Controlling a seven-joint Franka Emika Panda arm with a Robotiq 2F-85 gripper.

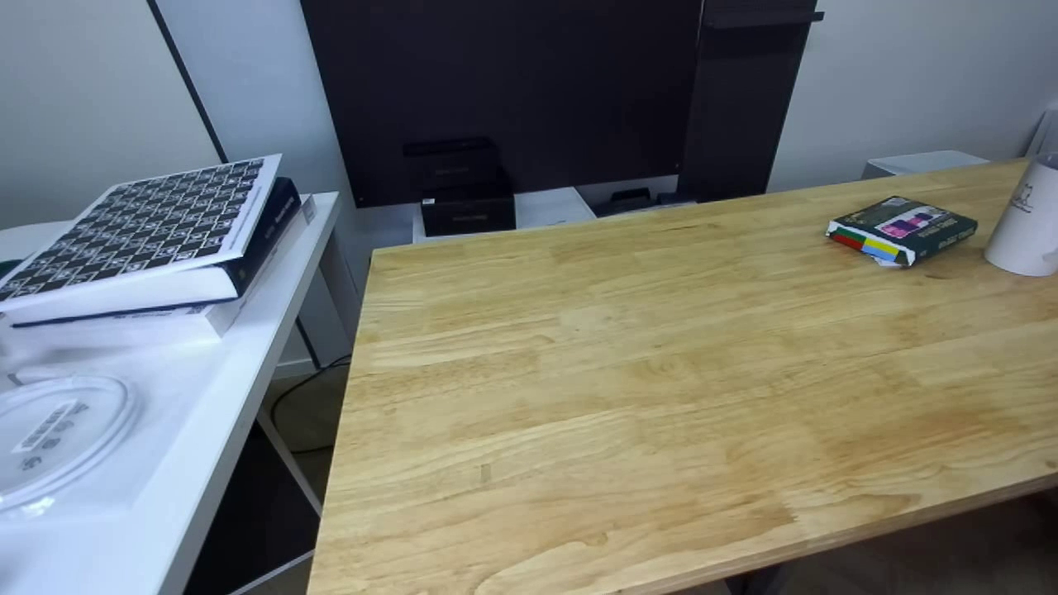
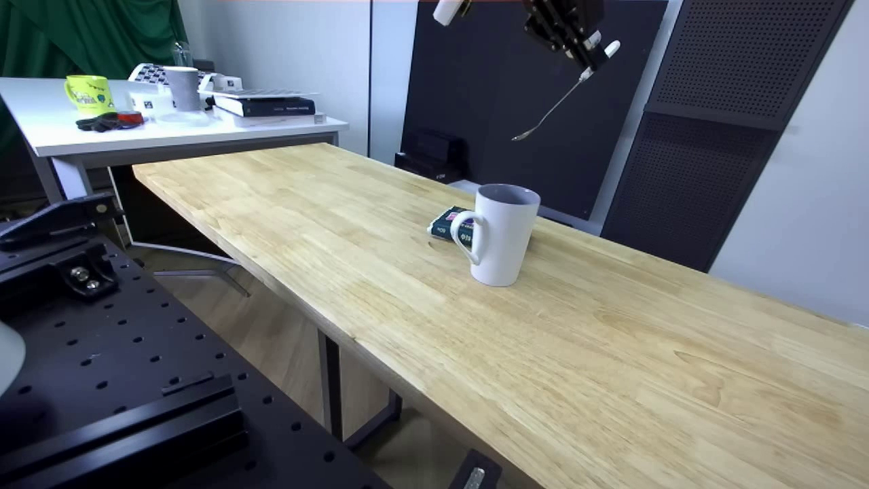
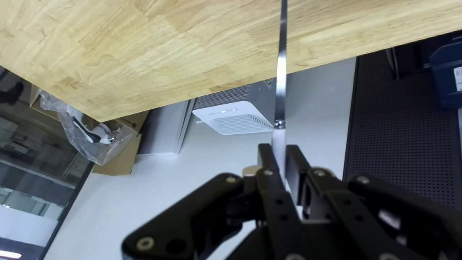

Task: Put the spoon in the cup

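Note:
The spoon is a thin silver one with a white handle end; in an exterior view it slants down to the left [image 2: 553, 110], small bowl lowest. It also shows in the wrist view [image 3: 281, 79]. My gripper [image 3: 278, 148] is shut on the spoon's white handle. In an exterior view the gripper [image 2: 589, 66] is up at the top, with the spoon's bowl well above the cup and apart from it. The white cup [image 2: 501, 238] stands upright on the table, handle to the left there, and is partly cut off at the right edge in an exterior view [image 1: 1025, 223].
The flat green multicoloured box [image 1: 905, 230] lies beside the cup on the wooden table [image 1: 620, 372]; the cup partly hides it in an exterior view [image 2: 445, 223]. A white side table [image 1: 273, 330] holds books [image 1: 140, 223]. A dark panel [image 2: 516, 115] stands behind the table.

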